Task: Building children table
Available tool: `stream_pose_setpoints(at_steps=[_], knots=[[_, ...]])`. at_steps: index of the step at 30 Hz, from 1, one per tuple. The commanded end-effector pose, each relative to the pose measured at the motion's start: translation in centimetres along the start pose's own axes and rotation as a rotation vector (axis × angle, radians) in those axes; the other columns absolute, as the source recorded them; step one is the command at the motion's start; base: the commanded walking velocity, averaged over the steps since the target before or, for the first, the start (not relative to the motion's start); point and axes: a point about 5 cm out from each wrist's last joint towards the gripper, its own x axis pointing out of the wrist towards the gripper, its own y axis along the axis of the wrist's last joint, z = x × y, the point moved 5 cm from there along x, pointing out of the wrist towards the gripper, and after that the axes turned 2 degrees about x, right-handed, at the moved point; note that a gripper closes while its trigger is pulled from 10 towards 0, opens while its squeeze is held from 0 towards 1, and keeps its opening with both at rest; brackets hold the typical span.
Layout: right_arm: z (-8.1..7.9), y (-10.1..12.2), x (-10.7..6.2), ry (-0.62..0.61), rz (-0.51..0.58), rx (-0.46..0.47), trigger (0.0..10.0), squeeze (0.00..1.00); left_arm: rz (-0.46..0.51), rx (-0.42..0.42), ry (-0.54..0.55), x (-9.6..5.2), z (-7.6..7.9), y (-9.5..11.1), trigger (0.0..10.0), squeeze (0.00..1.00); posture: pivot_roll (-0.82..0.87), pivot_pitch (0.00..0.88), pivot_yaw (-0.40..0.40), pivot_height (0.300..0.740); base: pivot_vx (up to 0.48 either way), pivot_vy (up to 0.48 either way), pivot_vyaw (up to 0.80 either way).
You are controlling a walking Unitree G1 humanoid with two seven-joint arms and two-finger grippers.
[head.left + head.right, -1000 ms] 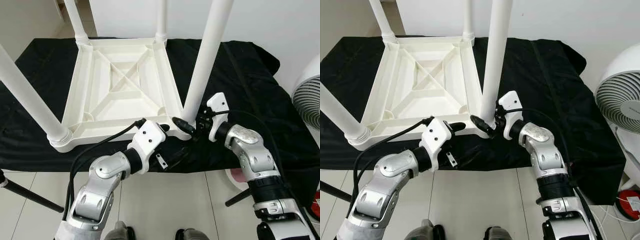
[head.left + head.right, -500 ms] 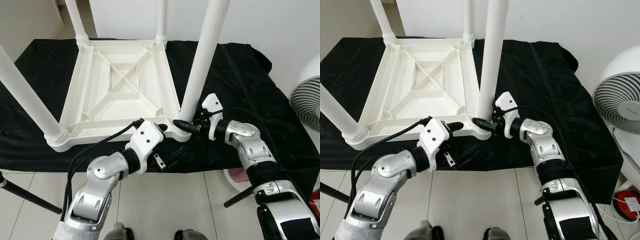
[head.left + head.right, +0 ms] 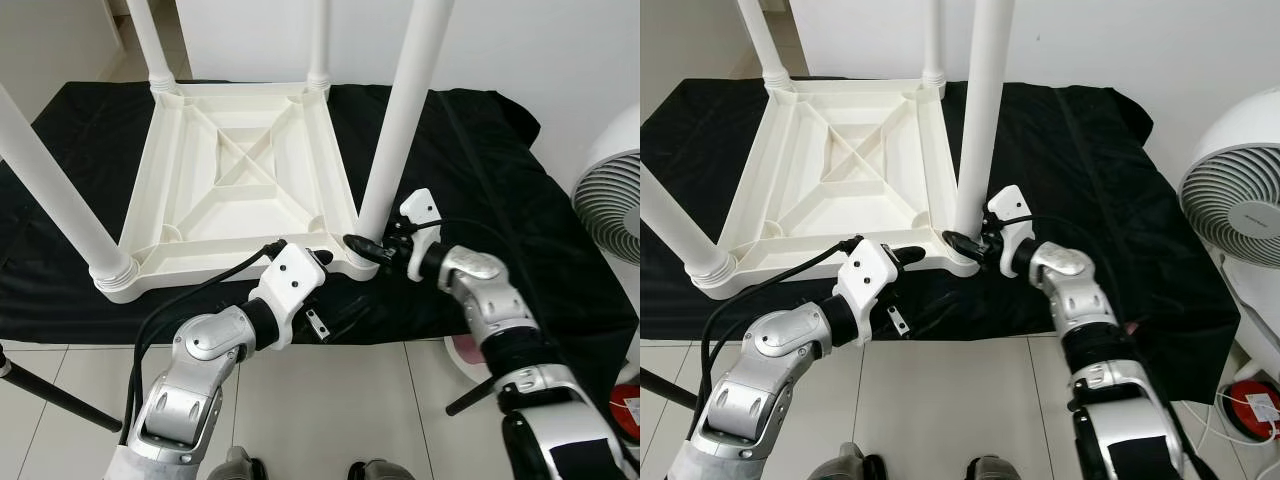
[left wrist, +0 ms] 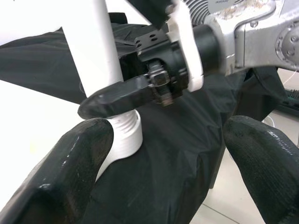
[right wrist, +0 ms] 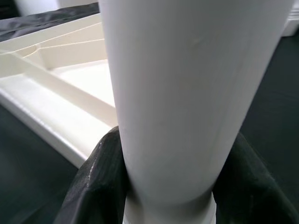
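A white plastic children's table (image 3: 200,262) lies upside down on a black cloth (image 3: 480,150), its legs pointing up. My right gripper (image 3: 365,245) is shut on the near right leg (image 3: 400,110) just above its threaded base; in the right wrist view the black fingers (image 5: 100,172) press both sides of the leg (image 5: 187,93). My left gripper (image 3: 322,285) hovers open at the table's near edge beside that corner. In the left wrist view its wide-spread fingertips (image 4: 70,158) frame the leg's base (image 4: 124,135) and the right gripper's finger (image 4: 121,95).
The near left leg (image 3: 50,190) and two far legs (image 3: 150,45) stand upright. A white fan (image 3: 1240,190) is at the right. A black tripod leg (image 3: 50,385) crosses the tiled floor at the lower left. A pink object (image 3: 465,350) lies under the cloth's edge.
My right arm has reached further in and its gripper has settled lower around the leg's base. The left arm has barely moved. The camera has shifted slightly.
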Motion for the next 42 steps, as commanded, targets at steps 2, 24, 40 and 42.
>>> stream_pose_setpoints(at_steps=[2, 24, 40, 42], knots=[[1.0, -0.8, -0.2, -0.147, -0.03, 0.002, 10.0, 0.0, -0.013, -0.002, 0.091, 0.2, -0.9, -0.4, 10.0, 0.0, -0.05, 0.088, 0.012, 0.74, 0.0, 0.0, 0.0], [-3.4, 0.4, 0.0, -0.584, 0.065, 0.199, 10.0, 0.0, -0.003, -0.007, 0.075, 0.4, -0.7, -0.2, 10.0, 0.0, -0.08, 0.099, 0.02, 0.74, 0.0, 0.0, 0.0], [-1.2, 1.7, -1.3, -0.4, 0.084, 0.18, 10.0, 1.0, -0.004, -0.008, 0.087, 0.4, -0.9, -0.3, 10.0, 0.0, -0.08, 0.094, 0.01, 0.74, 0.0, 0.0, 0.0], [-0.9, 1.9, -1.4, -0.343, 0.075, 0.156, 10.0, 0.66, -0.003, -0.007, 0.088, 0.4, -1.0, -0.3, 10.0, 0.0, -0.07, 0.093, 0.01, 0.74, 0.0, 0.0, 0.0]])
